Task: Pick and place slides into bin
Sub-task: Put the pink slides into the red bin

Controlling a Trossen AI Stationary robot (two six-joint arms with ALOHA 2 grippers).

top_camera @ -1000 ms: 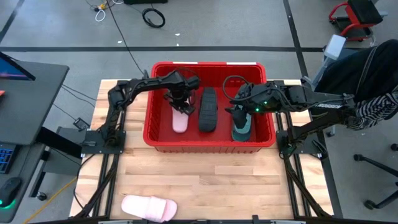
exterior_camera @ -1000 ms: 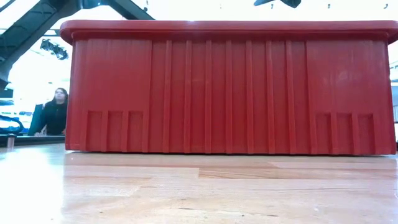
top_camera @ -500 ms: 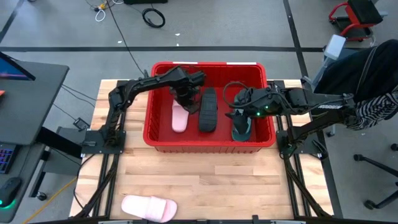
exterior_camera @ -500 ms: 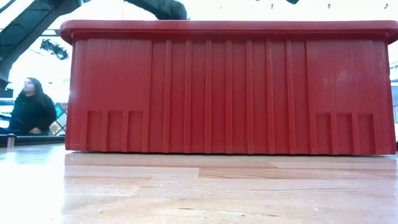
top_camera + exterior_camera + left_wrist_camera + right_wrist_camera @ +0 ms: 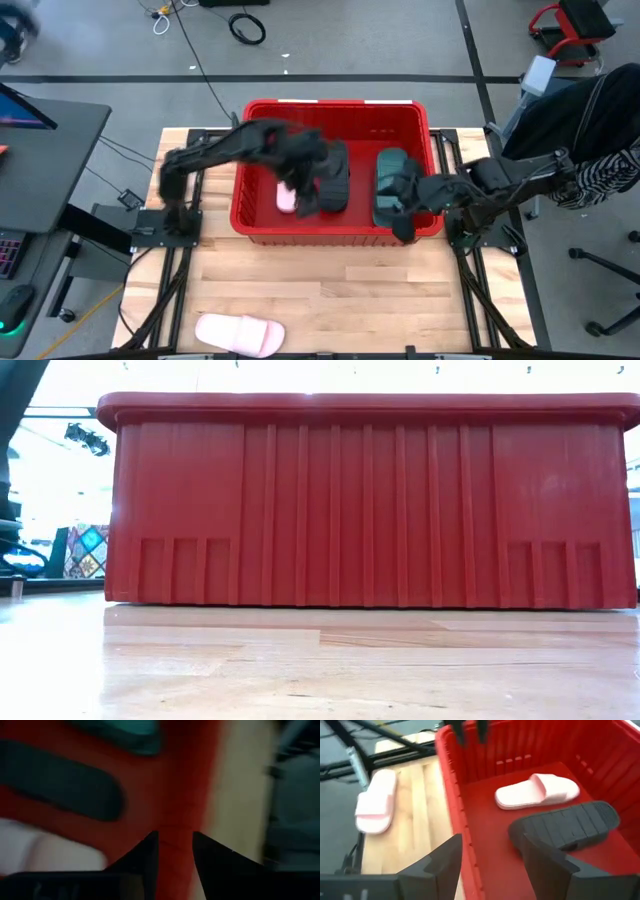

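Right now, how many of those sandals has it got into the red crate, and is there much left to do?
Three slides lie in the bin: a pink slide, a black slide and a teal slide. Both grippers are empty and open, the left gripper over the bin's front part, the right gripper above its front wall. One more pink slide on the table is left.

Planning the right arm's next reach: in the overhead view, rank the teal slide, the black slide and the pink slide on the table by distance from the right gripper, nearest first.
From the right gripper:
1. Teal slide, in the bin's right end, right beside it.
2. Black slide, mid-bin, farther left.
3. Pink slide on the table, outside the bin at the front-left edge, farthest.
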